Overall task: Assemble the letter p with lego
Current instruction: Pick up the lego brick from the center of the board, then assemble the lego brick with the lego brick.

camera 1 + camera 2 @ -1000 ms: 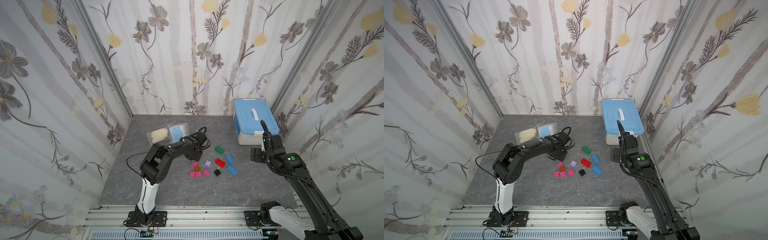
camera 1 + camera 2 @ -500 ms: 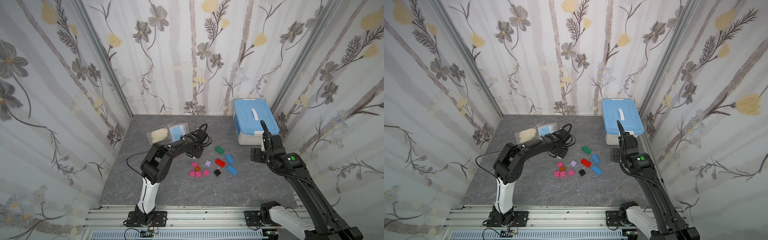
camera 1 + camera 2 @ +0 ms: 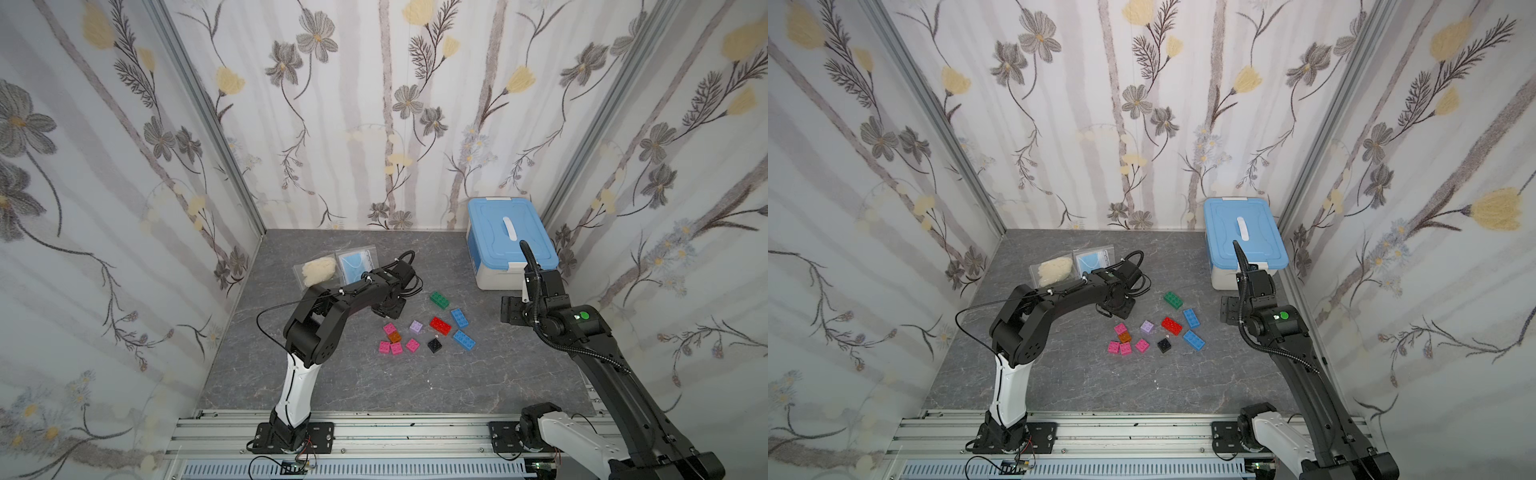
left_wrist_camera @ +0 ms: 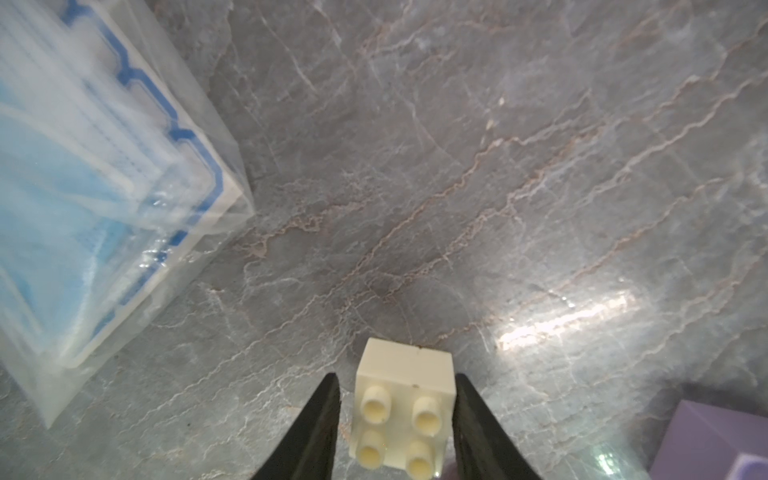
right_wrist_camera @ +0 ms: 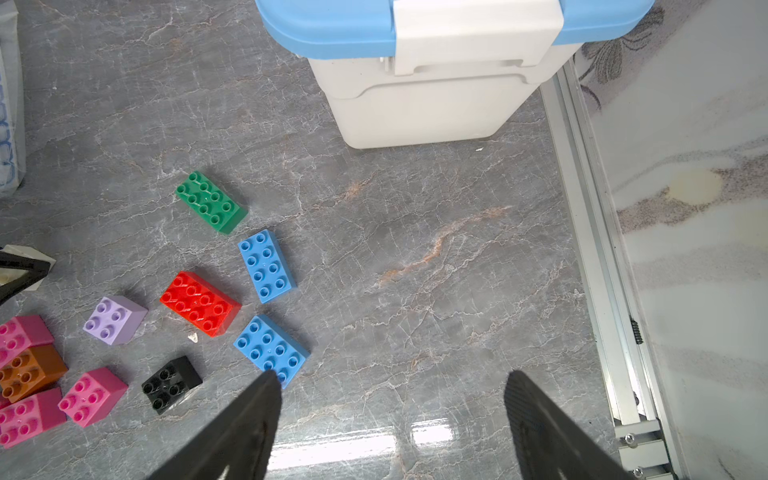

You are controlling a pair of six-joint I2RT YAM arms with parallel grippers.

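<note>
In both top views the left arm's wrist (image 3: 388,289) hides the cream brick (image 4: 405,399) from us. The left wrist view cuts the lavender brick (image 4: 715,440) off at a corner and blurs the mask packet (image 4: 95,174). In the right wrist view we find the pink bricks (image 5: 20,334) and the box (image 5: 419,83) cropped.

Lego pieces lie loose, studs up, on the grey bench (image 3: 374,386): a long green brick (image 3: 439,300), red brick (image 3: 440,325) and two blue bricks (image 3: 459,318) (image 3: 464,340) beside a square lavender brick (image 3: 416,327), black brick (image 3: 434,345), orange brick (image 3: 394,336) and four pink bricks (image 3: 390,328). A cream brick (image 4: 402,419) sits apart between the left pincer (image 4: 397,376) fingers, with a gap on one side.
</note>
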